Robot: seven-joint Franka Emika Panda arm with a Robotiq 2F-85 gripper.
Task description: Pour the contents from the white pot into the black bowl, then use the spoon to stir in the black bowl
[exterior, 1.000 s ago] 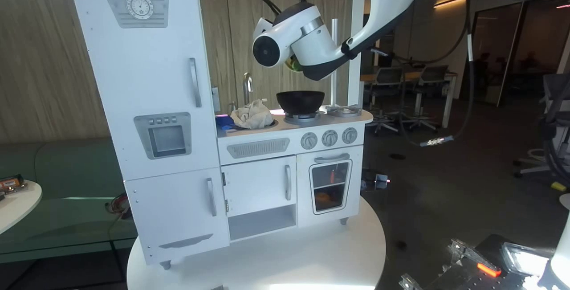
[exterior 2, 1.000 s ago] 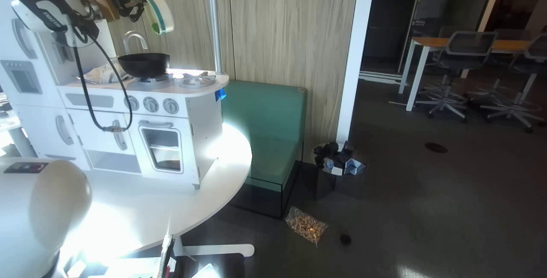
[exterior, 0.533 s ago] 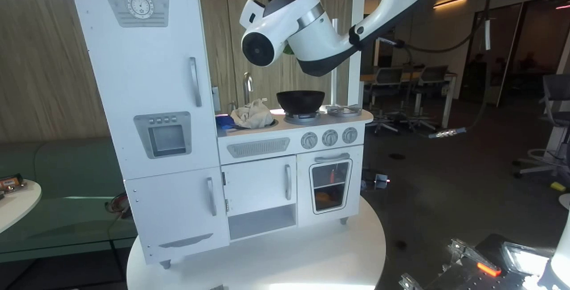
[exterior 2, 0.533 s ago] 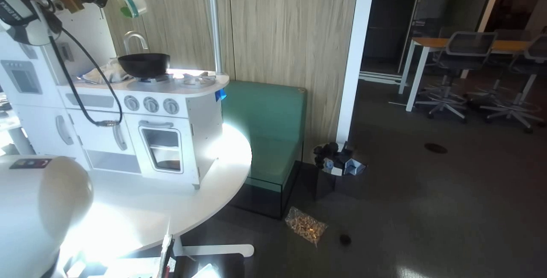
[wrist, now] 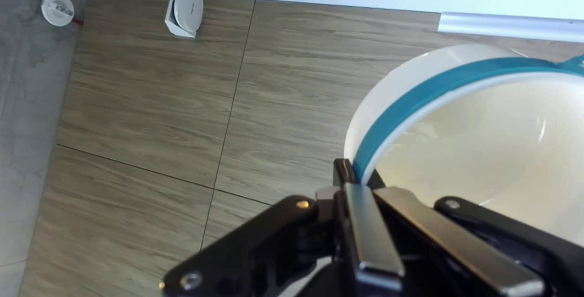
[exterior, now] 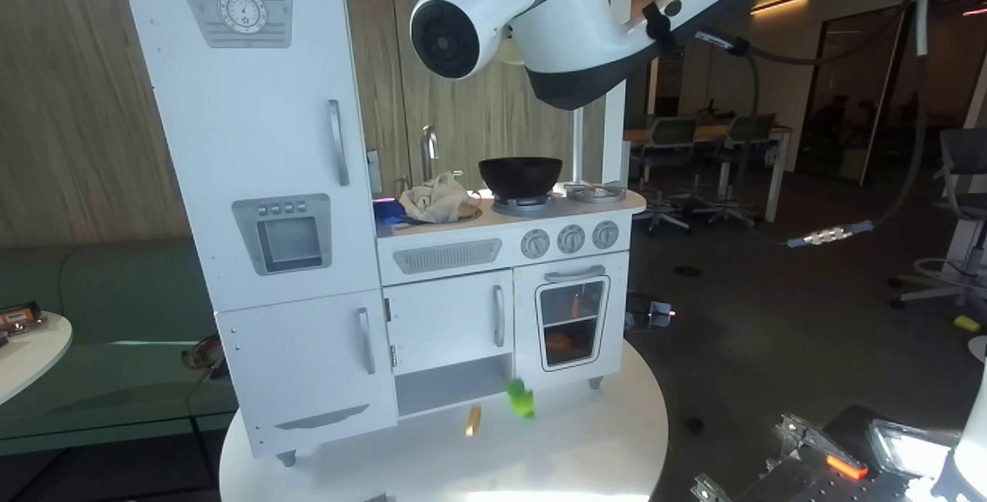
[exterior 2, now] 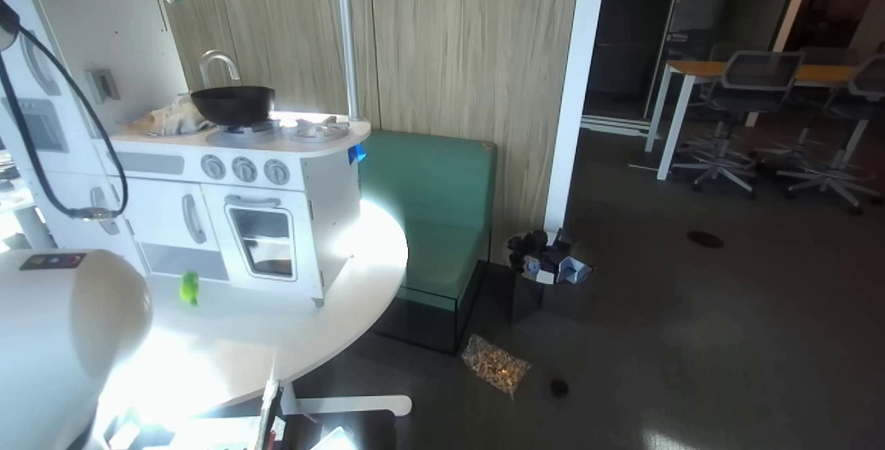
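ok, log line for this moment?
white pot: rim in claw, visible interior bare; black bowl: on burner; green piece, yellow piece: outside bowl, likely falling

The white pot (wrist: 470, 146) hangs tilted, the black bowl (exterior: 520, 176) upright on a burner (exterior: 523, 208).

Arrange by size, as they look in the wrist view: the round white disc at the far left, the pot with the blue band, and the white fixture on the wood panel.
1. White pot, though the frame cuts it off
2. White fixture
3. Round white disc
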